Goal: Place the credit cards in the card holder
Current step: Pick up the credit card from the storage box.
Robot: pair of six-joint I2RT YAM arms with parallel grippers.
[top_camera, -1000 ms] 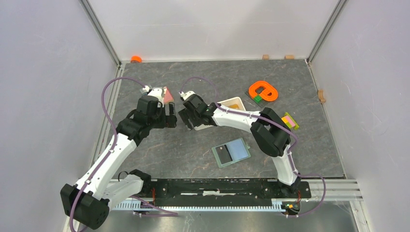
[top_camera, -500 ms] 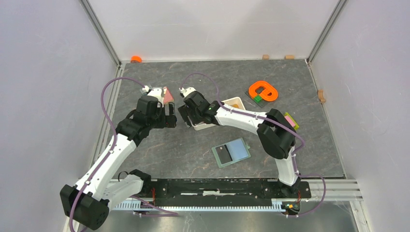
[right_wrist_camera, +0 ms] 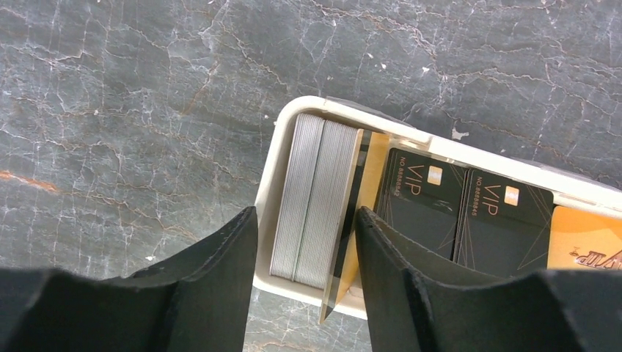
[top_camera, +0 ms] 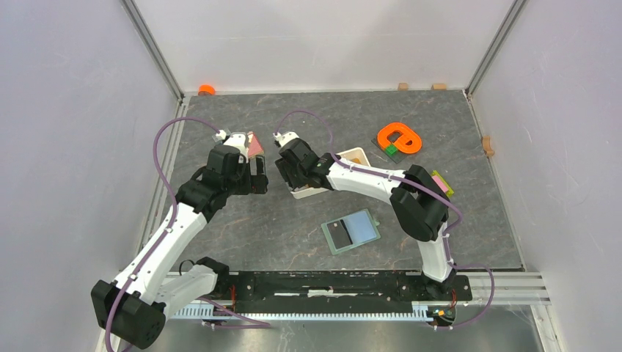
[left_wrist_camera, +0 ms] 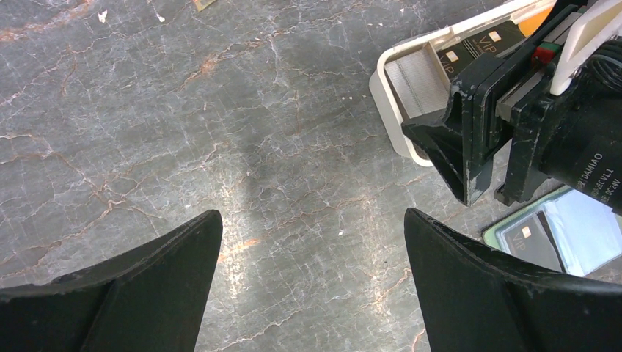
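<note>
Your tray (right_wrist_camera: 273, 169) holds an upright card stack (right_wrist_camera: 312, 198), two black cards (right_wrist_camera: 418, 209), one tan card (right_wrist_camera: 587, 246). Right fingers (right_wrist_camera: 220, 293) straddle the stack; can't tell if gripping. Left fingers (left_wrist_camera: 147, 293) wide. Card holder (top_camera: 361, 226) open on counter (top_camera: 293, 227), black card (top_camera: 339, 233) inside.

Tabletop (right_wrist_camera: 147, 88) looked like dark veined stone, faintly glossy, white tray (right_wrist_camera: 270, 176) was smooth plastic, black credit cards (right_wrist_camera: 422, 209) were satin with metallic gold print, right fingers (right_wrist_camera: 198, 293) were matt black plastic

Wide-apart jaws hover near the white tray (left_wrist_camera: 389, 95).
</note>
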